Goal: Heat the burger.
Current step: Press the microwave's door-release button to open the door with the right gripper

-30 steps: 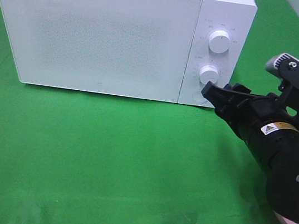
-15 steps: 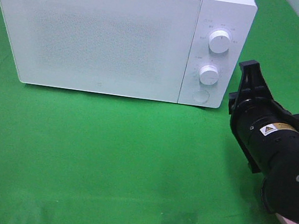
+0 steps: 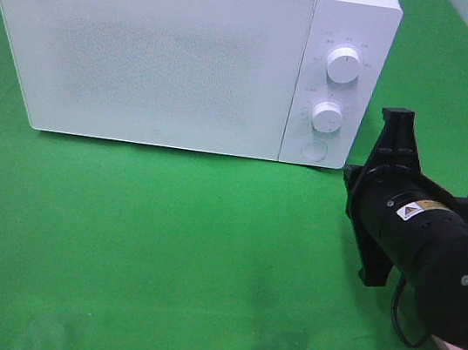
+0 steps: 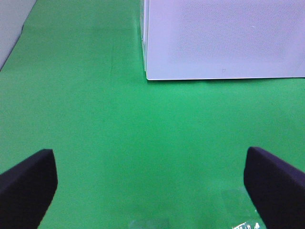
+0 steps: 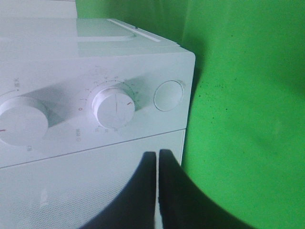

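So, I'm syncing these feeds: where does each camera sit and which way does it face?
Exterior high: mounted above, looking down at the white box-shaped microwave on green cloth; black right arm shows.
Left wrist: low over the cloth, facing the microwave's door corner; open left gripper shows.
Right wrist: close to the control panel, its white round knobs and round button; shut right gripper shows.
Shared: every view sees the microwave.

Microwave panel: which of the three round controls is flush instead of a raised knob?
The bottom button, flat and unmarked, below the lower knob and upper knob, which both stick out and carry pointer lines.
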Robot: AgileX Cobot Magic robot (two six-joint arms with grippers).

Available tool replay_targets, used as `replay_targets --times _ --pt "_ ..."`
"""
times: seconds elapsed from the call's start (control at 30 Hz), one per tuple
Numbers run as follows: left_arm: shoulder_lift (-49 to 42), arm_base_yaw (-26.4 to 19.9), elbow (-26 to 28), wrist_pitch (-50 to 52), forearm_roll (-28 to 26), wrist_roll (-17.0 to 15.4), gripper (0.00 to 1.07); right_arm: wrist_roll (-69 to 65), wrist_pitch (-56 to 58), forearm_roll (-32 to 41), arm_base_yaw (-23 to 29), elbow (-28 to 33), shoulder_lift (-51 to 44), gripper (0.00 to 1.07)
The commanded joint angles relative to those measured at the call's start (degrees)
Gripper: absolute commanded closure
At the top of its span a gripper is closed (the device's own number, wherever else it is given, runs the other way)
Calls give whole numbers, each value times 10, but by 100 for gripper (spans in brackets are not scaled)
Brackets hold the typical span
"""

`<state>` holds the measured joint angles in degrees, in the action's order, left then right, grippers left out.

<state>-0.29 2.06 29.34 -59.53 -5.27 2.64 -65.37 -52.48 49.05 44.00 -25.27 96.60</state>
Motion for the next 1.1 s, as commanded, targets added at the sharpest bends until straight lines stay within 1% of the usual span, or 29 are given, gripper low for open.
replay_targets --times 0.03,0.07,0.1,0.13,0.17,0.23,0.27,0.37,0.43,0.53,0.63,0.77,0.83,1.07,1.1 --pt "-11 -2 -1 2 1 -3 6 -52 18 -70 -24 -11 20 107" --pt "-11 -2 -1 2 1 -3 6 -52 18 -70 -24 -11 20 107" --pt "-11 -2 -1 2 1 -3 6 -95 18 -112 -38 -17 34 107" --pt "-11 -2 -1 2 1 -3 6 -95 18 -112 -38 -17 34 107" --pt "-11 -2 -1 2 1 -3 6 -132 15 -151 -54 -26 49 107" --pt "-10 -2 -1 2 1 -3 6 -143 16 -165 -61 -31 56 107" --pt "-10 -2 -1 2 1 -3 6 -160 16 -186 -72 -41 70 107" --pt "-10 -2 -1 2 1 -3 6 -165 17 -194 -81 -50 83 107" --pt "-10 -2 -1 2 1 -3 6 -169 18 -195 -96 -67 107 107" --pt "-10 -2 -1 2 1 -3 6 -169 22 -197 -99 -73 113 107" --pt "-10 -2 -1 2 1 -3 6 -169 45 -210 -111 -96 134 107" --pt "-10 -2 -1 2 1 -3 6 -169 47 -214 -122 -111 148 107" --pt "-10 -2 -1 2 1 -3 6 -171 58 -225 -136 -135 167 107" --pt "-10 -2 -1 2 1 -3 6 -171 64 -235 -142 -161 191 107" --pt "-10 -2 -1 2 1 -3 6 -171 62 -233 -142 -172 198 107"
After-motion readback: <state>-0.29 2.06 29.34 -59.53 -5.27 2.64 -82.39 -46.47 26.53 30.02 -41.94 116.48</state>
